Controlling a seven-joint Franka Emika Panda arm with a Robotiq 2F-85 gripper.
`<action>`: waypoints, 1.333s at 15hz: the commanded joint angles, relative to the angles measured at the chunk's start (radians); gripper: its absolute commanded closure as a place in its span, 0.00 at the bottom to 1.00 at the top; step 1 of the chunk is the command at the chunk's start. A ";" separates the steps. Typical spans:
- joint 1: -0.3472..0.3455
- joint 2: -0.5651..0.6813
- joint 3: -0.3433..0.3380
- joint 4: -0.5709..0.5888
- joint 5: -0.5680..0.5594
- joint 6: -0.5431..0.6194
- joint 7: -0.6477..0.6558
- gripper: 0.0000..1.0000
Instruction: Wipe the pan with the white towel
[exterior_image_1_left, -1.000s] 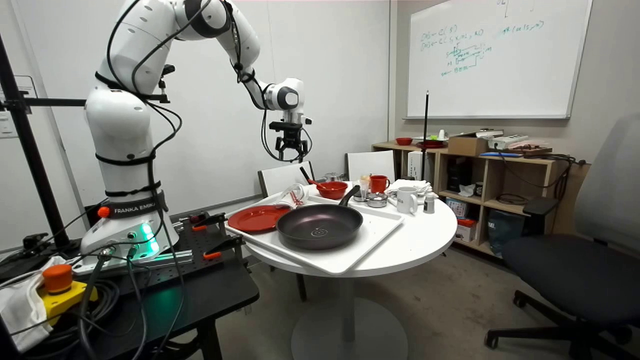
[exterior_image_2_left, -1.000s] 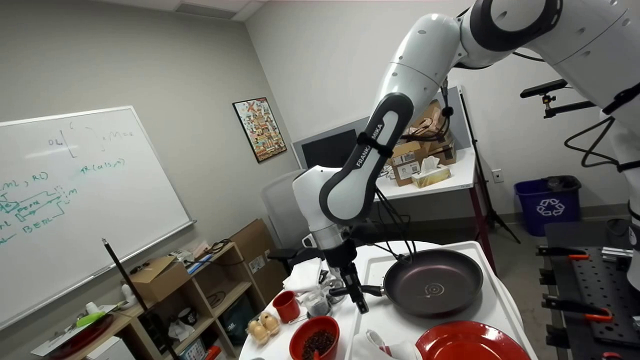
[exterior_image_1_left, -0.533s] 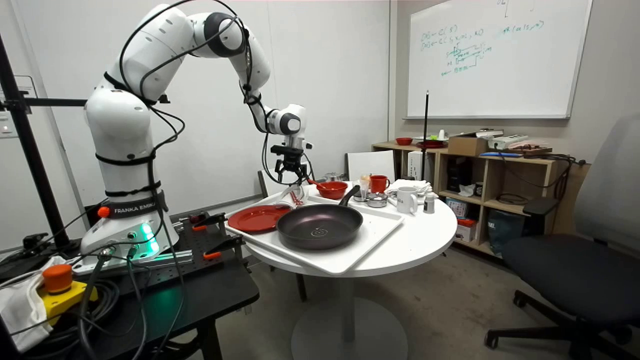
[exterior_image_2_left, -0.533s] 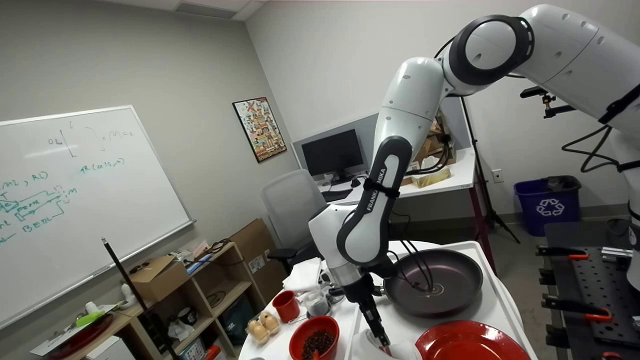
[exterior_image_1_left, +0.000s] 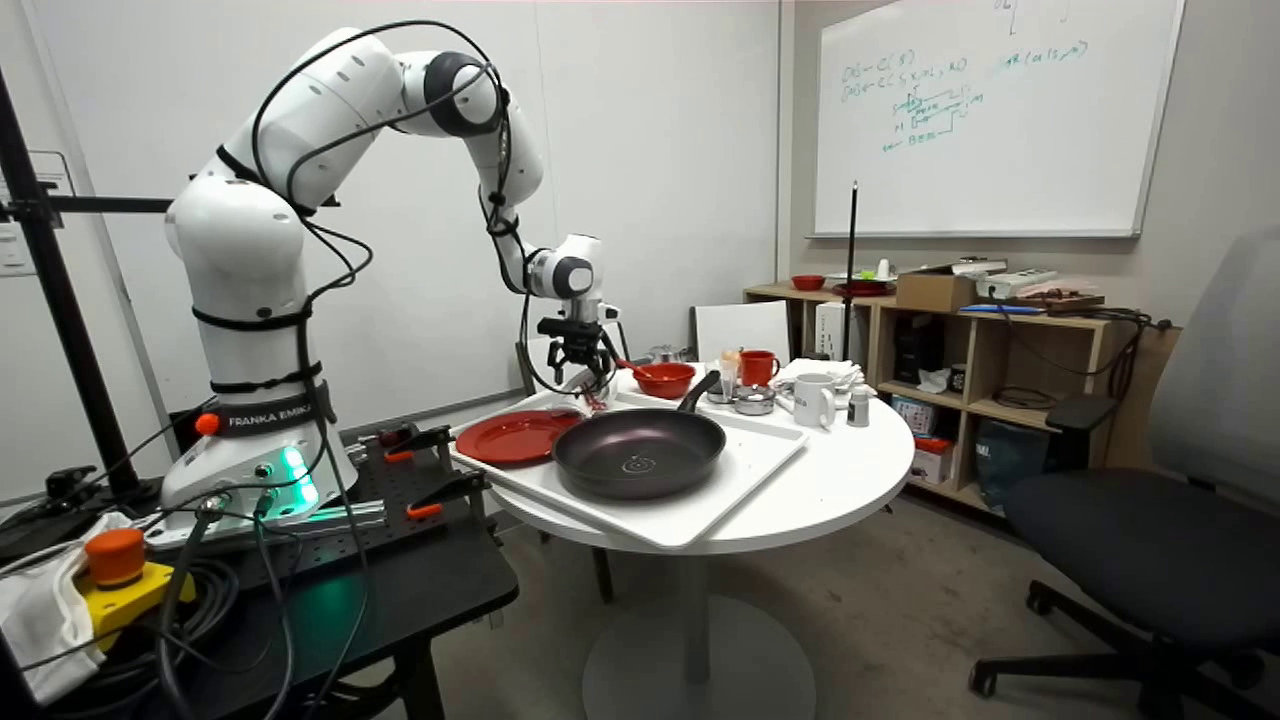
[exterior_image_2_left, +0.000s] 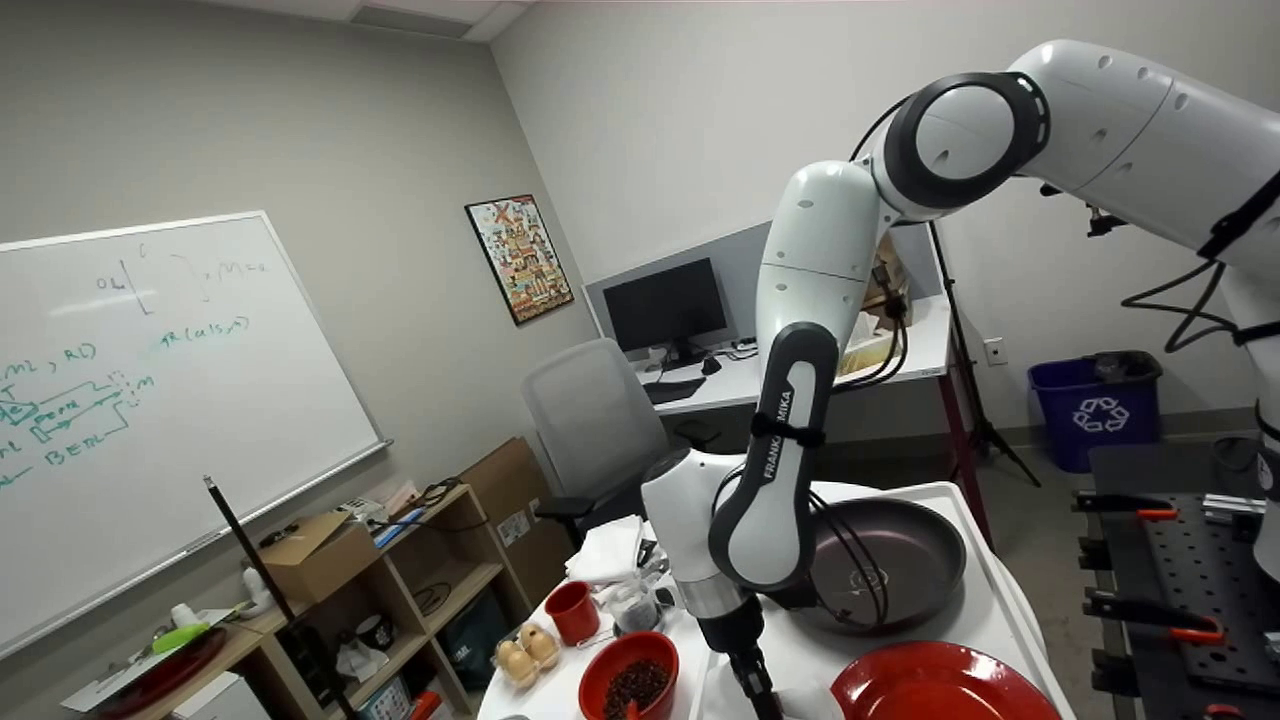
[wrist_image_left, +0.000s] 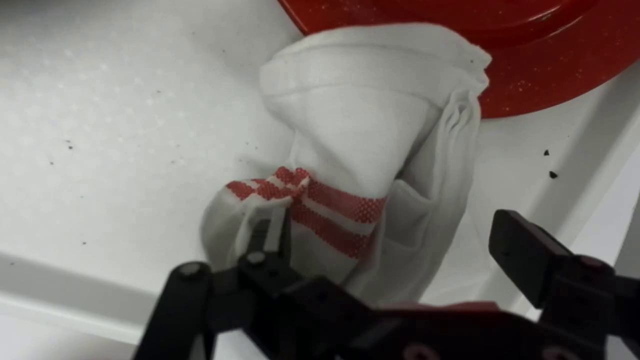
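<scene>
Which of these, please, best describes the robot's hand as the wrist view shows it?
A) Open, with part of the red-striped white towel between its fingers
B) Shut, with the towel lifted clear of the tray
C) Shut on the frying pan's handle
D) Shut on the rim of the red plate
A: the hand has its fingers standing wide apart, with part of the red-striped white towel in the space between.

Arm (exterior_image_1_left: 345, 112) arched — jaws spread wide.
</scene>
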 joint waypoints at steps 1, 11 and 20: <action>0.023 0.040 -0.011 0.008 -0.023 0.069 0.022 0.00; 0.037 0.053 -0.046 -0.002 -0.055 0.156 0.042 0.71; 0.039 -0.013 -0.046 -0.060 -0.067 0.162 0.035 0.96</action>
